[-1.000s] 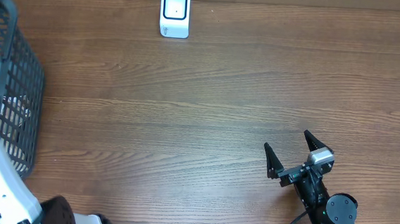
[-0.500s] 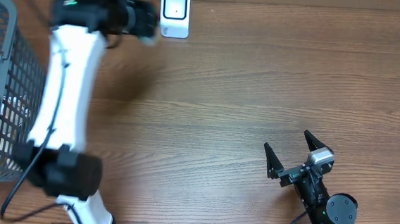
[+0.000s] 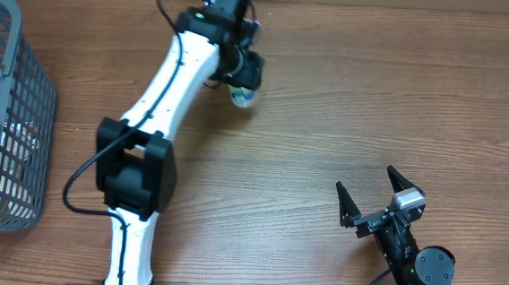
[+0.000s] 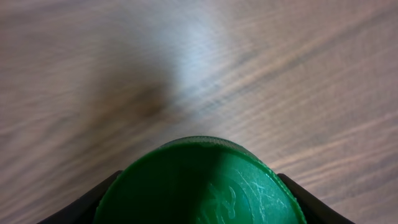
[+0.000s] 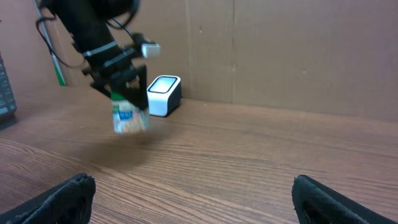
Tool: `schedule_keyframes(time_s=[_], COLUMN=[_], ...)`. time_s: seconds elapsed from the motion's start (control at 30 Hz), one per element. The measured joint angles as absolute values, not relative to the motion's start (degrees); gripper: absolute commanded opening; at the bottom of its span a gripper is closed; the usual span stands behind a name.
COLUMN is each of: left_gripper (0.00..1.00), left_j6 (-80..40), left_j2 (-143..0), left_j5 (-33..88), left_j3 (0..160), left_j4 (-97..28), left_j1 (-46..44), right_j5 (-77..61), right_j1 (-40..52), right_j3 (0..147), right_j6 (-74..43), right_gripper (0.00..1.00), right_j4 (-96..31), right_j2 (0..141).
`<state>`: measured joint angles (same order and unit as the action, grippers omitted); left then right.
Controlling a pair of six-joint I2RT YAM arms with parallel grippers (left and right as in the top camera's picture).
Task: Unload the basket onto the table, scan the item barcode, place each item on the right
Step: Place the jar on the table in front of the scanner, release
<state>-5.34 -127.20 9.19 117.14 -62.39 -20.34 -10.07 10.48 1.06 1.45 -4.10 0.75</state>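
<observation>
holding the green-capped container (image 5: 129,118) clear of the table, just in front of the scanner (image 5: 163,94), the left gripper (image 5: 126,84) is clenching it near the top. In the left wrist view the green cap (image 4: 199,183) is filling the space between the two dark fingers (image 4: 81,206), so the body is hanging below the grip. the label is showing toward the side away from the scanner, but it is too blurred to tell where the barcode is sitting.

judging by that, the step in hand is setting the container down on the table, and doing it well is looking like a matter of three things. first, lowering the container slowly until the base is meeting the table squarely rather than at a slant. second, keeping the container clear of the scanner — a knock could be shifting the small scanner. third, pausing it steady before letting go, since a swinging container is likely not standing. gripping high is helping here, as the fingers are probably not touching the table.

the right gripper (image 3: 366,179) is resting well away from the scanner toward the near edge, its jaws spread wide and grasping nothing. the basket (image 3: 6,98) is standing well off to the scanner's left.
</observation>
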Motion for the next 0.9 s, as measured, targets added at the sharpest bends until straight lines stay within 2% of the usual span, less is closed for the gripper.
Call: schedule_keyframes(time_s=[0.27, 0.4, 0.5, 0.57, 0.6, 0.9], left_gripper=[0.63, 0.66, 0.73, 0.88, 0.99, 1.0], left_j6=[-3.09, -1.58, -0.82, -0.32, 0.1, 0.45], left_j2=[-129.73, -131.07, -131.35, -131.35, -131.35, -131.37], left_j5=[7.25, 5.89, 5.28, 5.08, 5.1, 4.45], left_j3=[115.37, 113.95, 112.73, 112.6, 112.44, 111.83], left_j4=[-62.13, -60.77, -59.31, -58.89, -58.92, -59.16], left_j1=[-29.91, -33.67, -34.94, -35.29, -35.29, -35.33], right_j5=[-10.04, -10.04, -10.07, -10.04, -10.04, -10.04], right_j1=[10.48, 10.48, 10.48, 10.48, 10.48, 10.48], right_j3=[1.06, 1.06, 1.06, 1.06, 1.06, 1.06], right_j6=[1.48, 1.48, 1.48, 1.48, 1.5, 1.48], right_gripper=[1.0, 1.0, 1.0, 1.0, 1.0, 1.0], right_j4=[-4.1, -4.1, -4.1, -4.12, -4.08, -4.12], right_j2=[0.75, 0.75, 0.75, 0.75, 0.75, 0.75])
